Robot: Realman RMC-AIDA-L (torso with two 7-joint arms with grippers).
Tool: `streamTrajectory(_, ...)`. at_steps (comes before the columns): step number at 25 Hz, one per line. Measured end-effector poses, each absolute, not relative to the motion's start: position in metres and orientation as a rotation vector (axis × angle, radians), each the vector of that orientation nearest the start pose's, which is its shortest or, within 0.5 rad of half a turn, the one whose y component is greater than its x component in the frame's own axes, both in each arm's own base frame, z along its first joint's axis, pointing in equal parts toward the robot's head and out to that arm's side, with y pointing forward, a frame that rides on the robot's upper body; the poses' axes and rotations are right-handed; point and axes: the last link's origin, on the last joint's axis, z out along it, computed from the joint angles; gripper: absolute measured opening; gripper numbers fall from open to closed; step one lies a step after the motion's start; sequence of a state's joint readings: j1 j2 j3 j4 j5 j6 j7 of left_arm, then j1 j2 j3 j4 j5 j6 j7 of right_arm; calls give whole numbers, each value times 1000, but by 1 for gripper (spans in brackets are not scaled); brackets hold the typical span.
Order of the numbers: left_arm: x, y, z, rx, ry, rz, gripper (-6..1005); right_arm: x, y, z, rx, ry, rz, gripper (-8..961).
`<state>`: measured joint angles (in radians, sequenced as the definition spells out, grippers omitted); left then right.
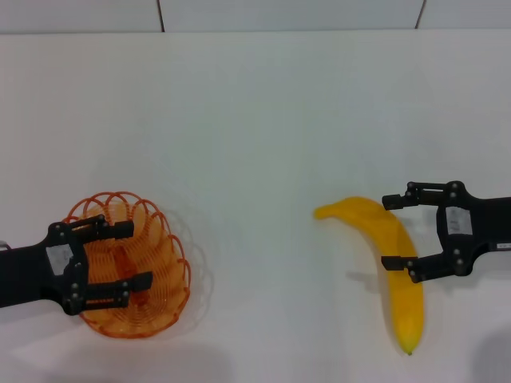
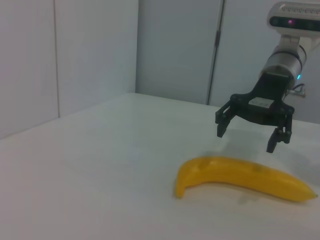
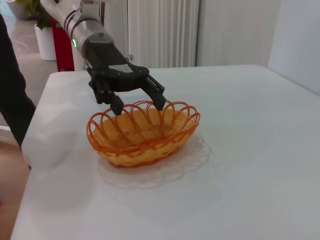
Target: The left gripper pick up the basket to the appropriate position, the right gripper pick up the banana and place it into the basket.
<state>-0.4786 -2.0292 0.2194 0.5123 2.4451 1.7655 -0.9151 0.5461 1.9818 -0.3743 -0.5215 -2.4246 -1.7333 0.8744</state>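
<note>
As seen from the head view, the basket [image 1: 132,267] is set on the white counter [image 1: 263,120] near its front left corner, with the left gripper [image 1: 128,255] spread wide over its rim, nothing clasped. Toward the front right, the banana [image 1: 391,259] lies flat, beneath the parted fingers of the right gripper [image 1: 393,230].

Through the left wrist view, the right gripper [image 2: 247,141] is shown hanging just above the banana [image 2: 240,177], fingers apart.

Through the right wrist view, the left gripper [image 3: 137,105] is held at the basket's [image 3: 142,132] far rim, spread, with its fingertips at the wire loops.
</note>
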Motion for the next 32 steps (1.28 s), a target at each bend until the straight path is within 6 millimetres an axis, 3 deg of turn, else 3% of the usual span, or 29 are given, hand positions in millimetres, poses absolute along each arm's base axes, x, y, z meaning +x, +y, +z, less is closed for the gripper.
streamTrajectory(14,-317,273,19,-2726,-369,-699,844,310,293,19,-2902,138,484,882)
streamTrajectory(20,-298,318,74,-2526,-495,-739,844,310,293,19,-2903,135,484,882)
streamTrajectory(22,-287,335,94,-2504,-561,-718,844,309,294,19,-2903,134,485,882)
streamTrajectory(23,-273,349,114,-2490,-614,-684,844,309,294,19,-2903,132,485,882)
streamTrajectory(29,-249,374,149,-2528,-728,-479,844,304,299,19,-2907,108,489,882)
streamTrajectory(32,-236,384,147,-2659,-733,-218,844,303,299,19,-2910,105,494,882)
